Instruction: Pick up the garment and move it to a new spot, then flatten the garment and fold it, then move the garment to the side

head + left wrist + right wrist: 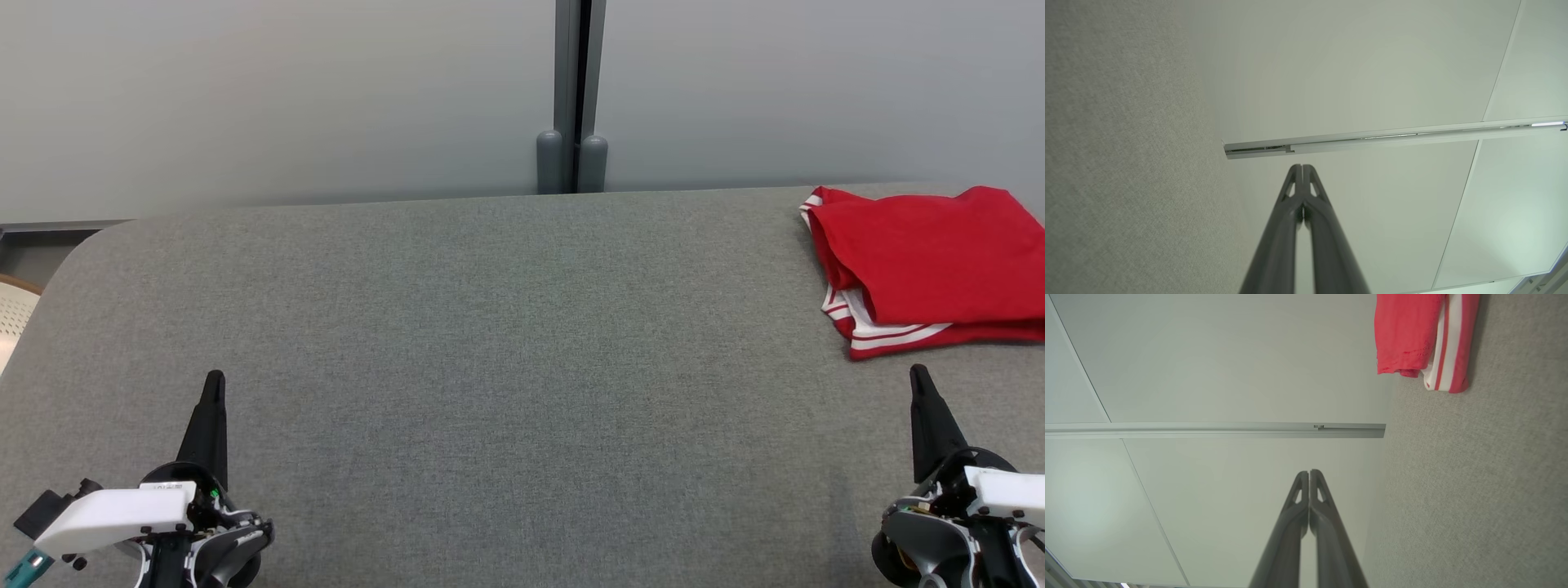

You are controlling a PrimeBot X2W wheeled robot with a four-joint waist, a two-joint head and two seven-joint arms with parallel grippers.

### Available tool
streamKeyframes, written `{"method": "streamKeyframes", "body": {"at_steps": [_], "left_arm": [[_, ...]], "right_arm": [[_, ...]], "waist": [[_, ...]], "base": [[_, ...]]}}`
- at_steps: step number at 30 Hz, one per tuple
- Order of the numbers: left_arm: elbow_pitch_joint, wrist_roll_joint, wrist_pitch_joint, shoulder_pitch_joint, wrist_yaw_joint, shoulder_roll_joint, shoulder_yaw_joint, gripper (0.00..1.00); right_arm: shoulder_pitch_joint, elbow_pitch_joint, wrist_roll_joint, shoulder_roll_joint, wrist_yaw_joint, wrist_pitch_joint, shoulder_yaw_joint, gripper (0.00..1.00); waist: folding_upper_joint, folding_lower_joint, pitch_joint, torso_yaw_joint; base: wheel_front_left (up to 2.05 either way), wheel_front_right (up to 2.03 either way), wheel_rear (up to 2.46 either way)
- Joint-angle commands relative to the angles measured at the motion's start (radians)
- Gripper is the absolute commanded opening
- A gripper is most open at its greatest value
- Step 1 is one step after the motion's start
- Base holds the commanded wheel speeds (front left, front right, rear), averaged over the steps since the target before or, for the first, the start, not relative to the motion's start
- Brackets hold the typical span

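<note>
I have the red garment (931,261) lying folded at the far right of the grey worktop (490,327), its white-striped edge turned toward the near left and its long side running left to right. It sits straight ahead of my right claw (920,377), on the far side of it, near but not touching. My left claw (215,380) is well apart from it, across the whole width of the worktop. Both claws are closed on nothing: in each wrist view, left (1302,167) and right (1309,473), the fingers meet at the tips. If anything is left to do with the garment, I judge it falls to the right arm, reaching forward and opening first.
</note>
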Motion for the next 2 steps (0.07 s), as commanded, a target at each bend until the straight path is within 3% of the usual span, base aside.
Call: {"method": "streamKeyframes", "body": {"at_steps": [1,2], "left_arm": [[0.002,-0.005,0.003,-0.016,-0.004,0.002,0.005,0.0],[0.002,-0.004,0.004,-0.016,-0.004,0.002,0.006,0.0]], "right_arm": [[-0.008,0.001,0.003,0.0,0.0,0.004,-0.002,0.0],[-0.008,0.001,0.003,0.001,0.0,0.004,-0.003,0.0]], "waist": [[0.0,0.0,0.0,0.0],[0.0,0.0,0.0,0.0]], "base": [[0.0,0.0,0.0],[0.0,0.0,0.0]]}}
